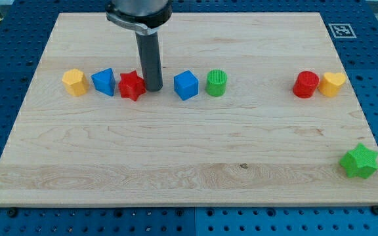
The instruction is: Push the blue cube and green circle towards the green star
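The blue cube (186, 85) sits on the wooden board a little left of centre, with the green circle (216, 83) close to its right, a small gap between them. The green star (359, 162) lies near the board's bottom right corner, far from both. My tip (153, 88) is down on the board just left of the blue cube, between it and the red star (131, 86), nearly touching the red star.
A blue triangular block (104, 82) and a yellow block (75, 82) lie left of the red star in the same row. A red circle (306, 85) and a yellow heart (333, 84) sit at the right. The board's right edge (366, 118) is near the green star.
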Action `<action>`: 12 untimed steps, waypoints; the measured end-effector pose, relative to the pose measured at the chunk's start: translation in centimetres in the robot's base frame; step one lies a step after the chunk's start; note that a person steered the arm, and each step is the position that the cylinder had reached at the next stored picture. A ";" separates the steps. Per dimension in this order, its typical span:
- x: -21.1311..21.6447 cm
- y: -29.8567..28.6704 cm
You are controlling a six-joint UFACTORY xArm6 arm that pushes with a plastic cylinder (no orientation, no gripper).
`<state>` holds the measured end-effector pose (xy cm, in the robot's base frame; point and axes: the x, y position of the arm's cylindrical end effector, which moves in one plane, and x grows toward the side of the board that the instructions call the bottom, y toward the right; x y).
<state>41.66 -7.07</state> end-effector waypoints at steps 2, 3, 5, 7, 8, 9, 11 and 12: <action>0.4 1.6; -0.4 4.8; -1.2 8.4; -2.5 11.6; -2.5 12.3; -2.7 13.0; -3.0 15.5; -3.5 16.1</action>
<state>38.18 9.04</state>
